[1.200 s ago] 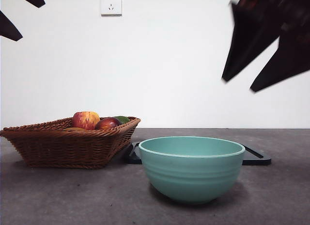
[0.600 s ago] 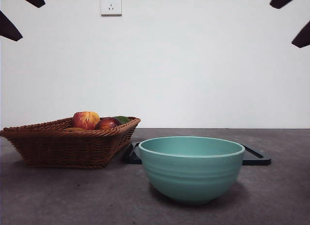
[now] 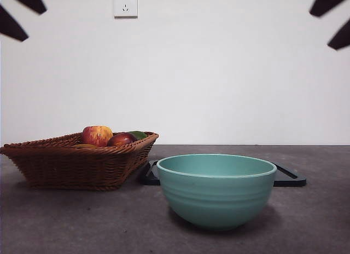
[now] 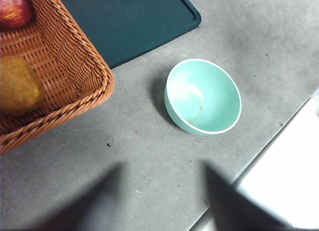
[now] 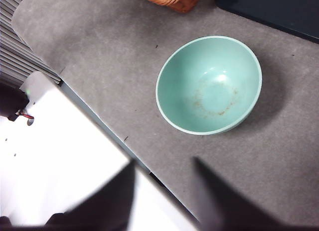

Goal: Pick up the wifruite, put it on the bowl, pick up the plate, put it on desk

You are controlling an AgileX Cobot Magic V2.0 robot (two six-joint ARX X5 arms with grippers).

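The teal bowl (image 3: 216, 191) stands empty on the grey desk (image 3: 65, 221). Both wrist views look down into the bowl (image 4: 203, 96) (image 5: 209, 84). A dull yellow-brown oval fruit, the wifruite (image 4: 17, 89), lies in the wicker basket (image 4: 75, 66); the front view shows only a sliver of it (image 3: 83, 146). The plate (image 3: 287, 178), a flat dark tray, lies behind the bowl. My left gripper (image 4: 163, 167) and right gripper (image 5: 164, 161) hang open and high above the desk, holding nothing. The front view shows only black tips at its top corners.
The basket (image 3: 76, 163) at the left also holds a red-yellow apple (image 3: 97, 135), a dark red fruit (image 3: 121, 139) and something green (image 3: 138, 134). The desk's front edge runs close by the bowl in both wrist views. A wall socket (image 3: 125, 4) is on the wall behind.
The big dark gripper at the front view's upper right has risen to the top right corner, leaving only tips in view. The fruit, basket, bowl and plate have not moved.
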